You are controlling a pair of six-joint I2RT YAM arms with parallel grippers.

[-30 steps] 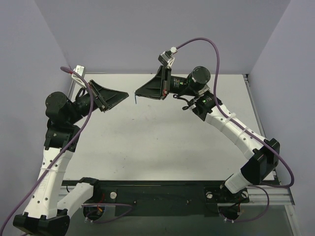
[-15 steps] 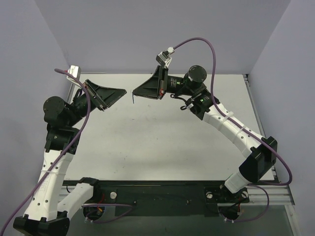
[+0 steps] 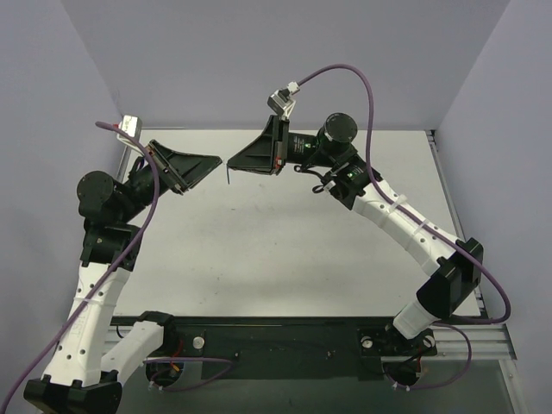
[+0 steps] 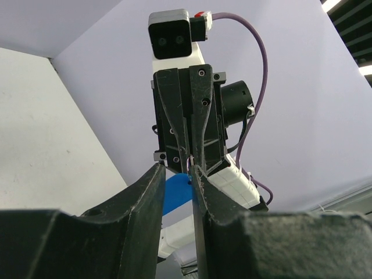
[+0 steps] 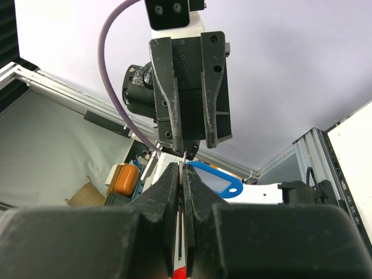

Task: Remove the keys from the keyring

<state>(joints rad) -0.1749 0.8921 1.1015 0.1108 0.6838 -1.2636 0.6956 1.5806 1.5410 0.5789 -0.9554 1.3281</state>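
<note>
The right tool (image 5: pixel 181 170) is pinched shut, tip to tip with the left tool (image 4: pixel 176 172), whose fingers stand apart around the keyring's blue tag (image 4: pixel 176 195); whether they grip it I cannot tell. The key, too small to see, is likely light, stiff and slippery, so pinch its flat head.

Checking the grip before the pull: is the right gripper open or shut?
Shut. The right gripper shows its fingertips pressed together, no gap; whether they pinch anything is too small to tell.
</note>
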